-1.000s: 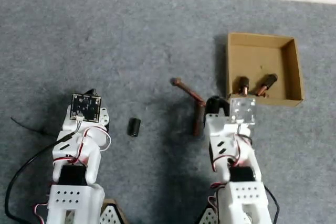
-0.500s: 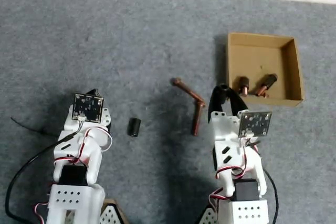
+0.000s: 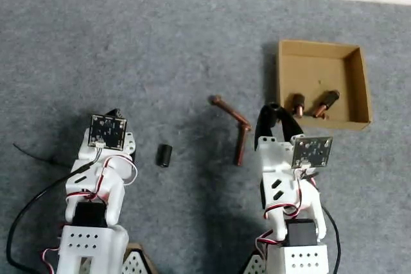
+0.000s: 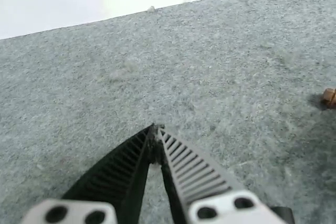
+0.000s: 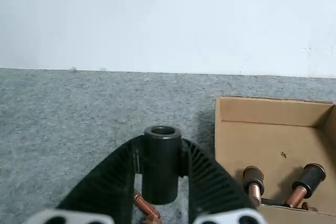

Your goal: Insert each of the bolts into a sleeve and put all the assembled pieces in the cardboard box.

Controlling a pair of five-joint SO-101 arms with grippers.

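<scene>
Right gripper is pinching a black sleeve, open end poking past its tips. The nearest bolt is lying just off its left side (flat, long axis running ahead). Left gripper is sitting pressed together, farther off.

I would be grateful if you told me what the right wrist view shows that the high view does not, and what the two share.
Right wrist view: a black sleeve stands upright, clamped between the right arm's jaws, with its hollow top visible. High view: a second, loose sleeve lies on the carpet beside the left arm, and two copper bolts meet at an angle. Shared: the cardboard box with three assembled pieces lying in it.
</scene>
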